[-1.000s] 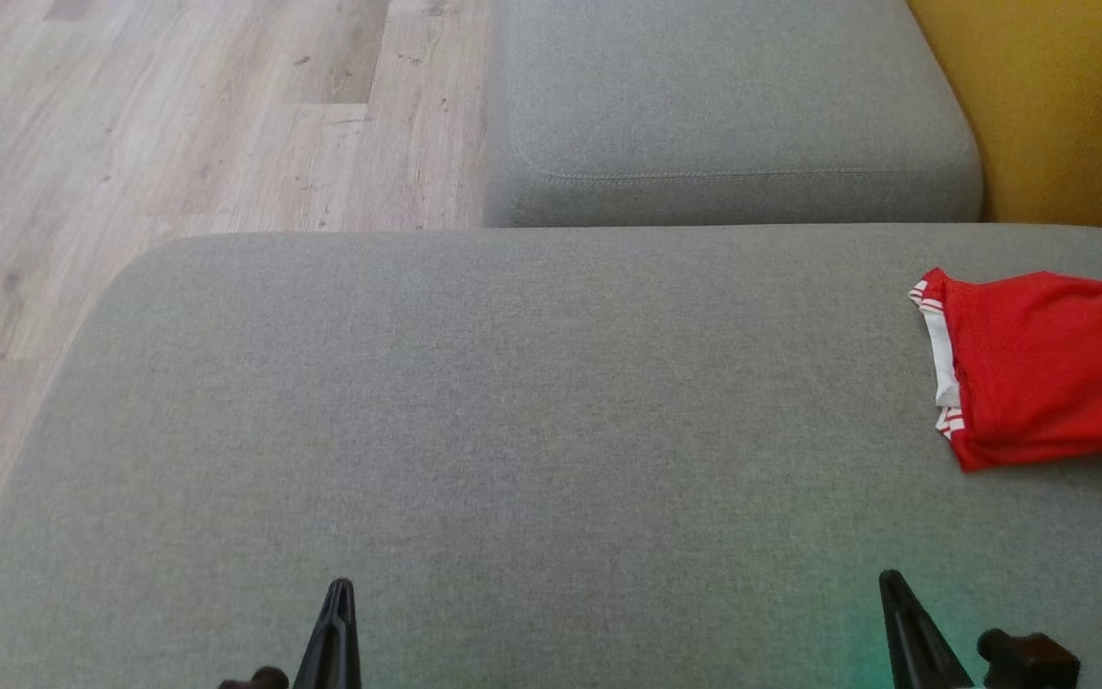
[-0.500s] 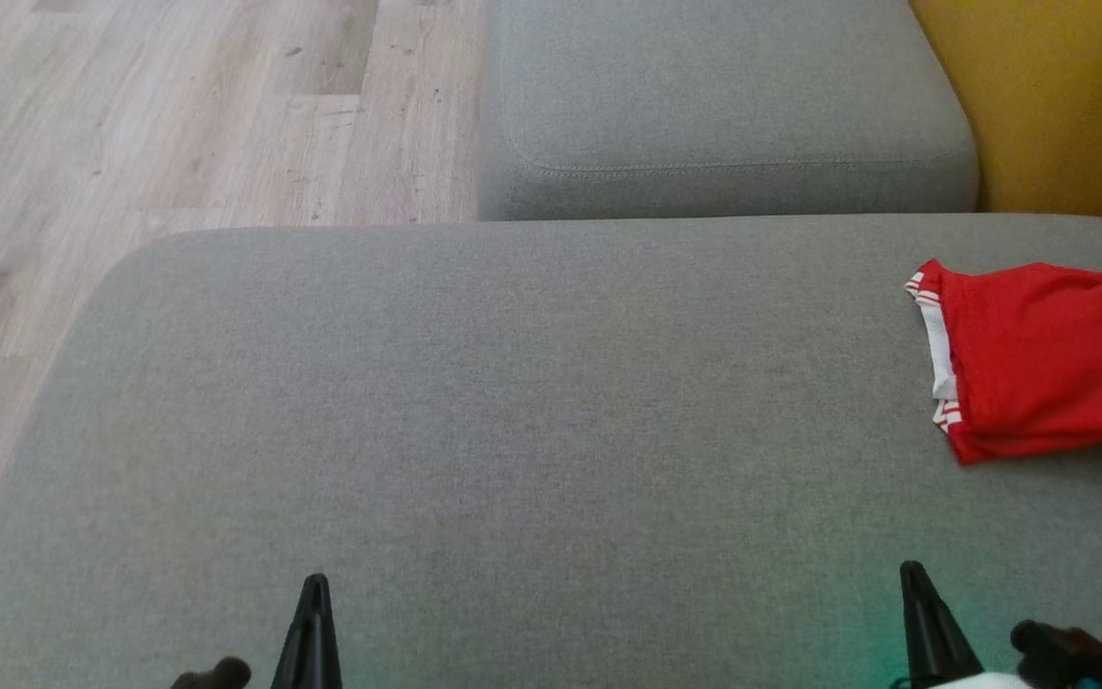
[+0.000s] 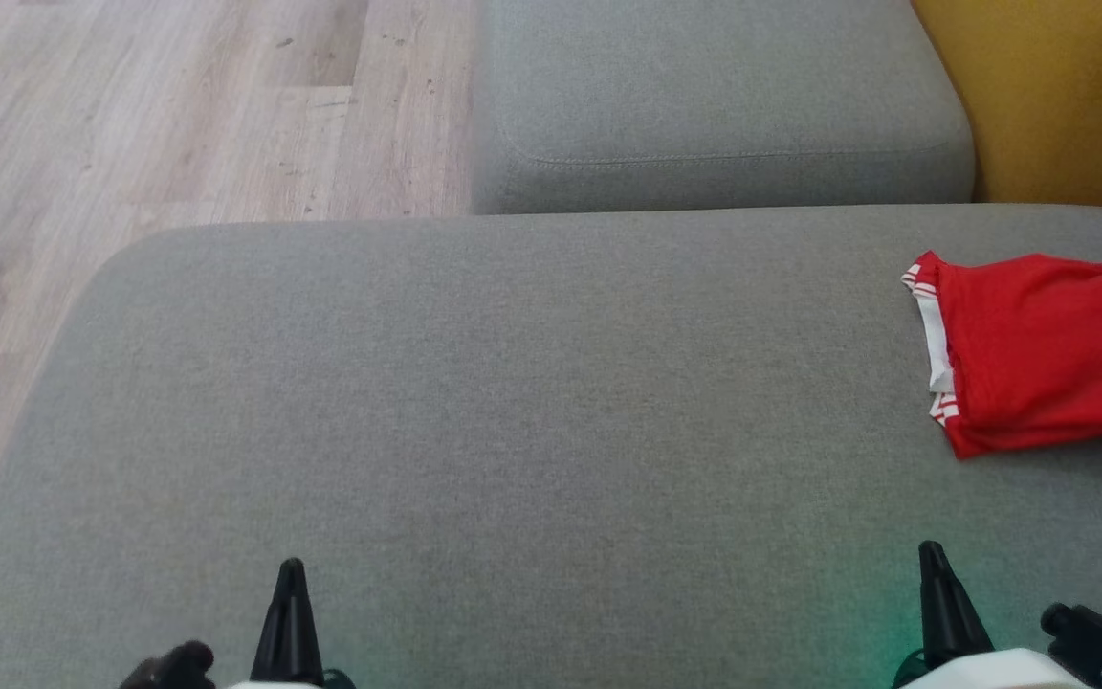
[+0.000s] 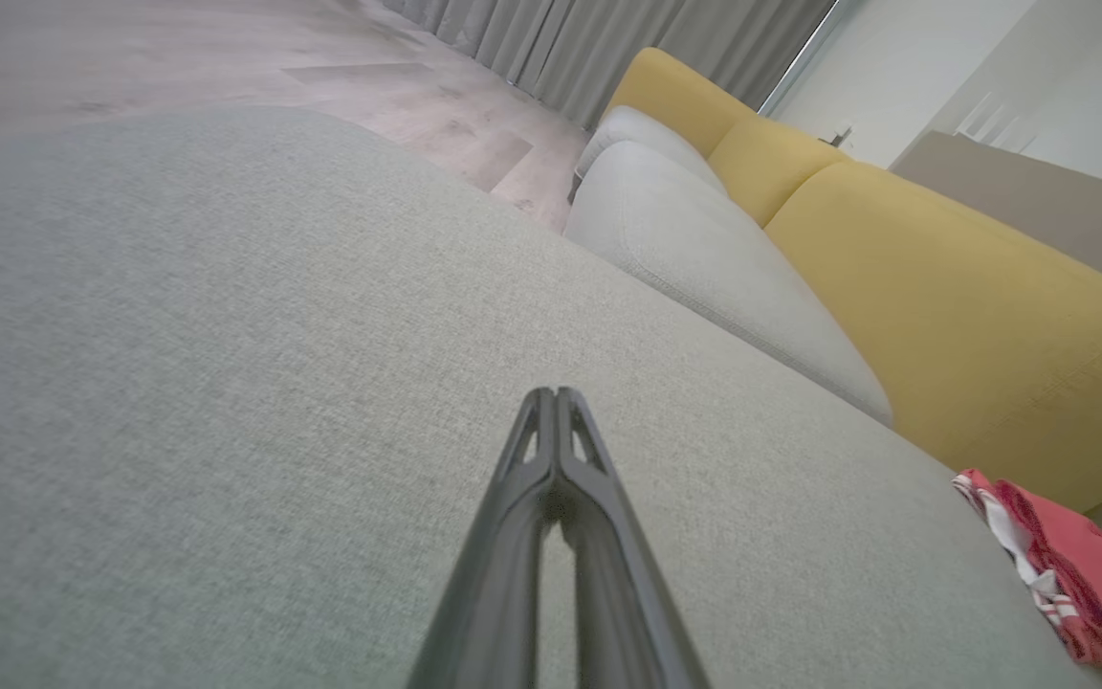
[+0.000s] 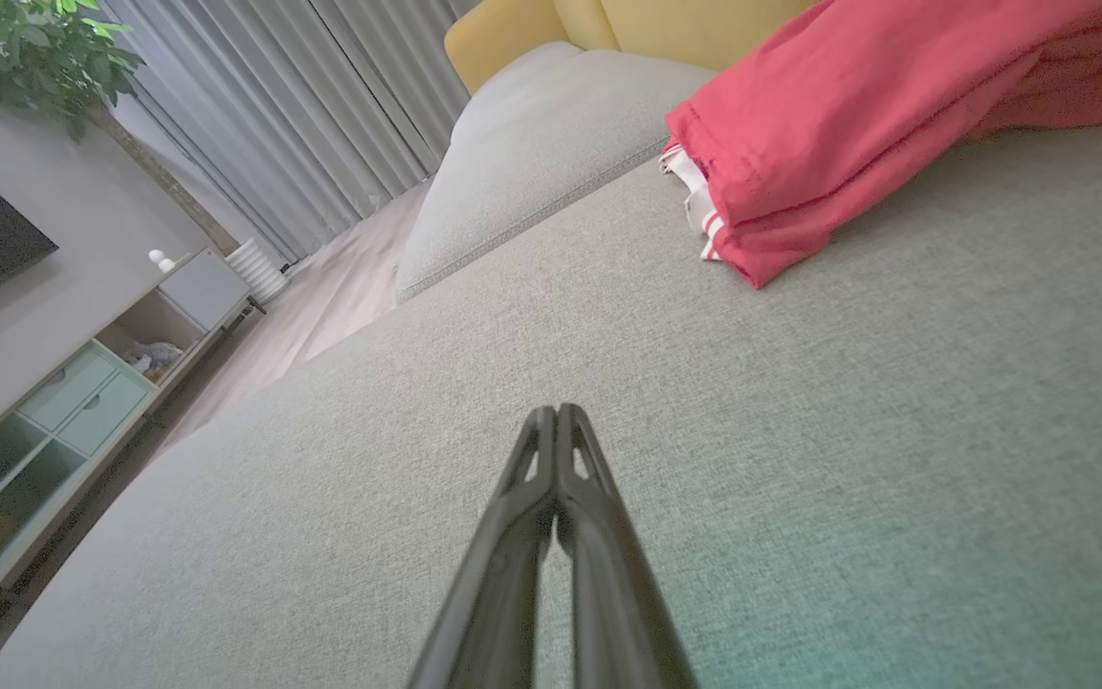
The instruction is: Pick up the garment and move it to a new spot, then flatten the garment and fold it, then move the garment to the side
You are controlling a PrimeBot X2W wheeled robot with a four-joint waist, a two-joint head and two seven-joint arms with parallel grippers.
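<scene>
A red garment (image 3: 1048, 354) with a white, red-striped trim lies folded at the far right of the grey cushion (image 3: 513, 402), cut off by the head view's right edge. It also appears at the lower right in the left wrist view as the garment (image 4: 1087, 584) and at the upper right in the right wrist view as the garment (image 5: 857, 115). My left gripper (image 3: 290, 572) is shut over the cushion's near left part, holding nothing. My right gripper (image 3: 931, 555) is shut too, empty, a short way in front of the garment. Each wrist view shows its own fingers pressed together: left gripper (image 4: 556, 394), right gripper (image 5: 556, 411).
A second grey cushion (image 3: 723, 105) lies beyond the first, with a yellow backrest (image 3: 1058, 105) at the right. Wooden floor (image 3: 159, 115) lies off the cushion's left edge. In the right wrist view a low cabinet (image 5: 63, 392), curtains (image 5: 302, 124) and a plant (image 5: 44, 57) stand far off.
Both grippers have drifted slightly outward in the head view, left one leftward, right one rightward. The whole picture has shifted a little, so the camera moved. The garment lies as before.
</scene>
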